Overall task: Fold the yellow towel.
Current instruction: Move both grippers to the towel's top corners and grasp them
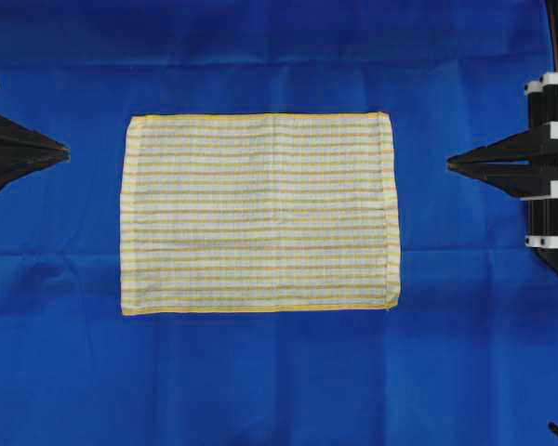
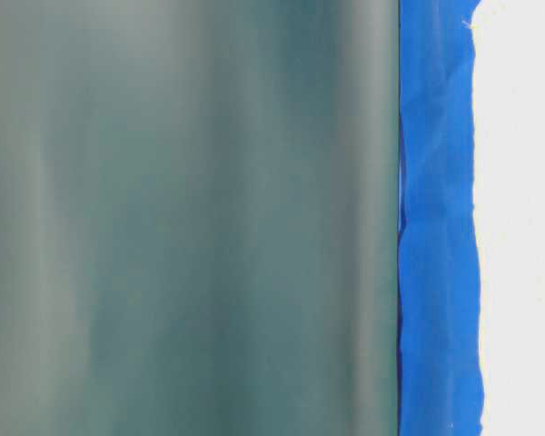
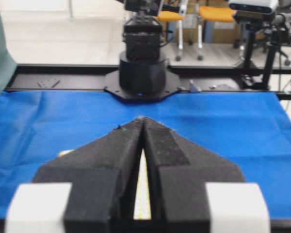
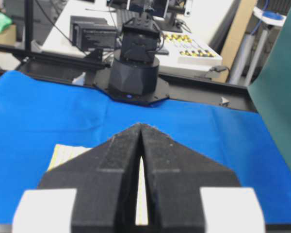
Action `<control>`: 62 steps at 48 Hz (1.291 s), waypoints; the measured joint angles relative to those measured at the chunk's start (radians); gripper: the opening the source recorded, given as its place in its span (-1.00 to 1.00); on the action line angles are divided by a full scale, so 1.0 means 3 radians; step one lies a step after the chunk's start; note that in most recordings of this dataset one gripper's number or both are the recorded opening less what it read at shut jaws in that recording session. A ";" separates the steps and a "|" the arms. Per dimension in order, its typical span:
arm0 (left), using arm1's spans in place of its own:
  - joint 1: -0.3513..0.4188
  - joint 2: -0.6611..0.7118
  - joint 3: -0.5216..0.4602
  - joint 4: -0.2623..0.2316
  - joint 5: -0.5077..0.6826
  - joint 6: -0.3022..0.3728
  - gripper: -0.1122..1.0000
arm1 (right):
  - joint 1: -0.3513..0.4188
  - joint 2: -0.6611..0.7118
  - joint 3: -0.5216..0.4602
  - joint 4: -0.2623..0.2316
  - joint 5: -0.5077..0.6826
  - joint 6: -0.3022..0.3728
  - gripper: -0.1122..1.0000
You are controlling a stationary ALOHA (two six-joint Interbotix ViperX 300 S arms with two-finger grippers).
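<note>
1. Yellow towel (image 1: 259,214) is the thing to fold, but the biggest thing in view is the blue cloth (image 1: 279,381). It covers the whole work surface, and the towel lies on the middle of it.
2. The towel is spread flat in one layer, a full rectangle with its yellow hem (image 1: 257,116) visible along the far and near edges. No corner is lifted and no fold shows. In my judgement the task is not started yet, and every fold is left to do.
3. The left gripper (image 1: 63,149) waits at the left edge of the overhead view, well apart from the towel. Its fingers are pressed together and hold nothing.
4. The right gripper (image 1: 452,163) waits on the right side, also apart from the towel. Its fingers are pressed together too, with nothing between them.
5. The table-level view is mostly blocked by a blurred green surface (image 2: 191,218), so it shows nothing of the towel.
</note>
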 measured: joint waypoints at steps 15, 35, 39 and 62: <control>0.0256 0.0179 -0.0005 -0.0102 0.0015 0.0184 -0.80 | -0.0363 0.0082 -0.0097 0.0256 0.0419 0.0015 -0.80; 0.0854 0.1232 -0.0005 -0.0107 -0.0010 0.0189 -0.16 | -0.1181 0.0992 -0.0112 0.0511 0.0624 0.0015 -0.52; 0.0966 0.1442 -0.0005 -0.0107 -0.0072 0.0189 0.32 | -0.1278 0.1258 -0.0153 0.0537 0.0629 0.0015 -0.04; 0.1345 0.2592 -0.0010 -0.0107 -0.0440 0.0199 0.62 | -0.1524 0.2684 -0.0409 0.0568 0.0435 0.0020 0.51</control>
